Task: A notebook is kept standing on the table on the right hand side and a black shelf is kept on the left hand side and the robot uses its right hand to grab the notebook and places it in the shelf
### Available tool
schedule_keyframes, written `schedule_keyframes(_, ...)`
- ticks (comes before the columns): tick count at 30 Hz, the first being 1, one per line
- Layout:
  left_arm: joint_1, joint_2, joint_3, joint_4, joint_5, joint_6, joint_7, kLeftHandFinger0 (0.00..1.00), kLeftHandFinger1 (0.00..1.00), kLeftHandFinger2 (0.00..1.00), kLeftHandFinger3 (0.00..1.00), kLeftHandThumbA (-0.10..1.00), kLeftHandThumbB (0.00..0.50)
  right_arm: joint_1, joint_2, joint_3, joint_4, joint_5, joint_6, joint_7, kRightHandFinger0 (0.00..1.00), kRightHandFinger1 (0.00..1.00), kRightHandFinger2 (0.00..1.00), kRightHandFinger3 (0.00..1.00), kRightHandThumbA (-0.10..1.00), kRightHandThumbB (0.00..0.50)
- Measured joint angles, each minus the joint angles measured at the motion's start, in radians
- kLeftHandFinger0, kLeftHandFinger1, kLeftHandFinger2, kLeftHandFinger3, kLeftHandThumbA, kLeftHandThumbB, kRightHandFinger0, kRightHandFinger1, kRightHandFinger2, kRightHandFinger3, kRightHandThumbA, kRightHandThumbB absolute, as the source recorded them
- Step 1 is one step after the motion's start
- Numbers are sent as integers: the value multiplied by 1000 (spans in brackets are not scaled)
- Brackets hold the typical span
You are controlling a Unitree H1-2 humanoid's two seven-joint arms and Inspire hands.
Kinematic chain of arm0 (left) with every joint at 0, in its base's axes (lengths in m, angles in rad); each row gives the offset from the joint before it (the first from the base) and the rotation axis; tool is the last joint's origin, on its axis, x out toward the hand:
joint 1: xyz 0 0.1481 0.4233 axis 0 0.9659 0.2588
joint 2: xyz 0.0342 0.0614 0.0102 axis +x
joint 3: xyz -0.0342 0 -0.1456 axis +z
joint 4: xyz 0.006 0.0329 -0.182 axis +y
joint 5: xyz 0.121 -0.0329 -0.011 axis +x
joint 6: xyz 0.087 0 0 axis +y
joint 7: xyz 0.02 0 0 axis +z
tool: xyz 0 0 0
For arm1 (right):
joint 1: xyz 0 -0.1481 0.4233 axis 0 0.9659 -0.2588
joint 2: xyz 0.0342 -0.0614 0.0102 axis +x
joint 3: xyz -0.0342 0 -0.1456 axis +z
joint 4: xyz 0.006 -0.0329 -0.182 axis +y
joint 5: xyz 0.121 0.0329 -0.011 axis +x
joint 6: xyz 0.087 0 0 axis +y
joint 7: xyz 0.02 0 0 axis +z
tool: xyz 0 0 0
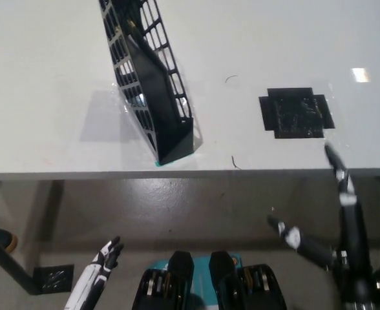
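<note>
white table [61,58] bears black shelf [148,84]; right robot hand [332,226] released, fingers spread.

No writing, label, brand, number or sign can be read anywhere. The black shelf [152,84] shows only its grid of openings, with no lettering on its walls. The black tape patch [296,113] on the desk [41,71] is plain and bears no marks that can be read. The small dark plate [53,278] on the floor under the desk has a pale pattern, but it is too small and blurred to make out.
</note>
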Motion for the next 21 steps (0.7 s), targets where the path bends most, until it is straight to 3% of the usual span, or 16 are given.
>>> schedule_keyframes(4,-15,-4,0,-2,-3,0,0,1000,1000,1000,1000,1000,208,8,3,-18,155,78,-19,47,1000,1000,1000,1000,1000,344)
schedule_keyframes(5,-15,-5,1,-2,-3,0,0,1000,1000,1000,1000,1000,206,8,7,-22,186,100,-22,60,1000,1000,1000,1000,1000,319)
schedule_keyframes(7,-14,-6,3,-1,-3,0,1,1000,1000,1000,1000,1000,215,9,13,-30,225,138,-24,85,1000,1000,1000,1000,1000,325)
schedule_keyframes(12,-18,-7,7,-2,-4,0,1,1000,1000,1000,1000,1000,212,9,38,-51,291,213,-25,139,1000,1000,1000,1000,1000,247)
schedule_keyframes(21,-18,-9,7,-4,-5,4,1,1000,1000,1000,1000,1000,218,7,45,-73,387,264,-24,204,1000,1000,1000,1000,1000,239)
